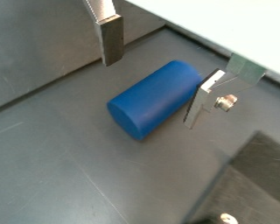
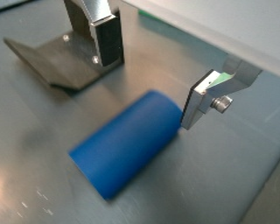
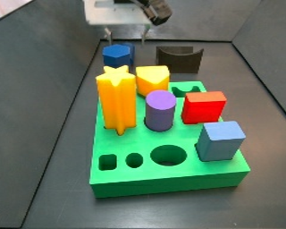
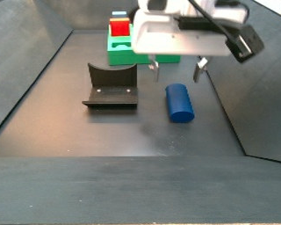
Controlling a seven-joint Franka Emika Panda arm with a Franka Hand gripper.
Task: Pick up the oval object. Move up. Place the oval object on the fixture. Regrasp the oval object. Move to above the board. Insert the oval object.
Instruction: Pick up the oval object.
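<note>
The oval object (image 1: 154,99) (image 2: 125,144) (image 4: 179,101) is a smooth deep blue peg lying on its side on the dark floor, to one side of the fixture (image 4: 111,86) (image 2: 55,57) (image 3: 178,58). My gripper (image 1: 154,87) (image 2: 149,92) (image 4: 177,72) hangs open over the peg's end nearest the board. Its fingers (image 1: 111,42) straddle that end with a gap on at least one side, and they grip nothing. The green board (image 3: 170,174) (image 4: 126,54) lies beyond the peg. In a side view the gripper (image 3: 124,36) sits behind the board and the peg is visible.
On the board stand a yellow star (image 3: 115,98), a purple cylinder (image 3: 159,112), a red cube (image 3: 206,107) and a light blue cube (image 3: 221,140). Sloping dark walls (image 4: 38,79) enclose the floor.
</note>
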